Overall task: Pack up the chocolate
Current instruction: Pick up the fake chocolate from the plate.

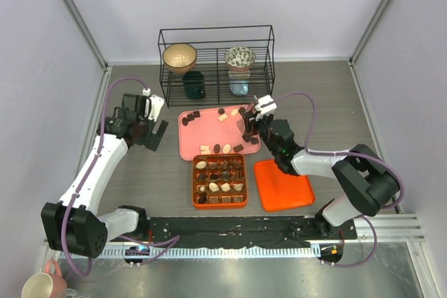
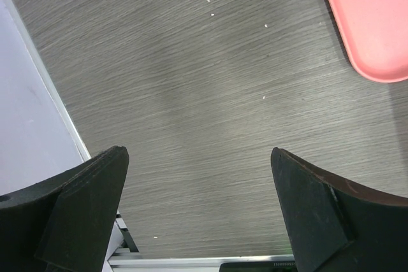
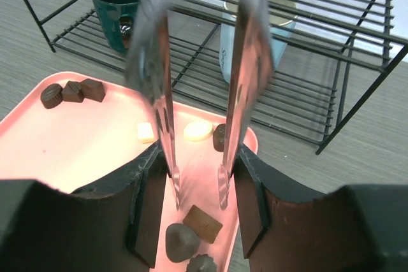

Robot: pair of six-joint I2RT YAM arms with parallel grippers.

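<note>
The left pincer (image 1: 152, 137) hangs released, jaws wide, over bare desk (image 2: 191, 93) at 9 o'clock of the pink tray (image 1: 187, 146). It holds nothing and has no piece beneath it.

The chocolate (image 1: 218, 148) lies in two places. Loose pieces are scattered on the tray along its 12 o'clock and 6 o'clock edges. Others already sit in cells of the gridded box (image 1: 194, 183), which is just at 6 o'clock of the tray. Several cells look unfilled, so I judge the packing partly done.

The right pincer (image 3: 199, 151) is clenched on metal tongs (image 3: 162, 87) and sits over the tray's 3 o'clock side, far nearer the loose pieces than the left arm. In the wrist view the tong tips stand apart with nothing between them. A tan-brown oblong piece (image 3: 203, 223) lies flat on the tray just at 6 o'clock of the tips, nearly centred under the gap. Its long axis runs from 10 to 4 o'clock, askew to the line between the tips. Two dark rounded pieces crowd it at 7 and 6 o'clock.

The next move likely calls for a short drop toward 6 o'clock, and the tips could nudge those neighbours.
</note>
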